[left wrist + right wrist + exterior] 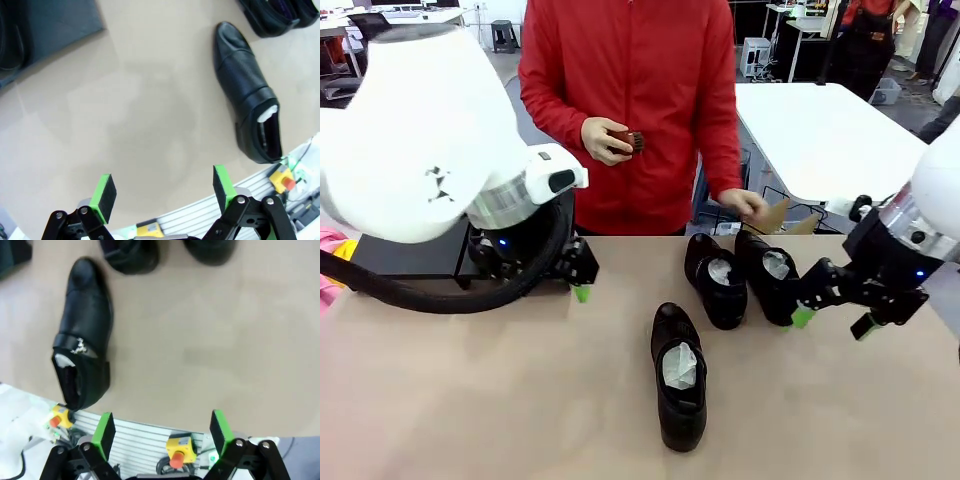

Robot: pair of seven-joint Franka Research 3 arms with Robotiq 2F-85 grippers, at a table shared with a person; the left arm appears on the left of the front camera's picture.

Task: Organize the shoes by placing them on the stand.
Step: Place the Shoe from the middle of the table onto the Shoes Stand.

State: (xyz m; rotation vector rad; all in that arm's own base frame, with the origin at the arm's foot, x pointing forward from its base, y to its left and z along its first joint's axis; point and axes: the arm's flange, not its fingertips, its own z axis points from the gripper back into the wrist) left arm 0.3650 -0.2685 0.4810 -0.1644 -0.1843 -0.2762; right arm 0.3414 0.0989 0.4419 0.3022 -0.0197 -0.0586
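Both grippers empty, jaws spread wide. Left gripper (162, 192) hangs over bare table in front of the stand (408, 256) at the far left corner. Right gripper (833, 322) is raised, just beside the pair of shoes (720, 285) at the far edge, right of middle. Lone shoe (680, 375) lies mid-table toward the near edge, toe pointing away from the robot. Step in hand looks like a later grasp. Advice: straddle the shoe across its waist, pads square to the sides; glossy leather may slip, so lift level and set flat on the stand
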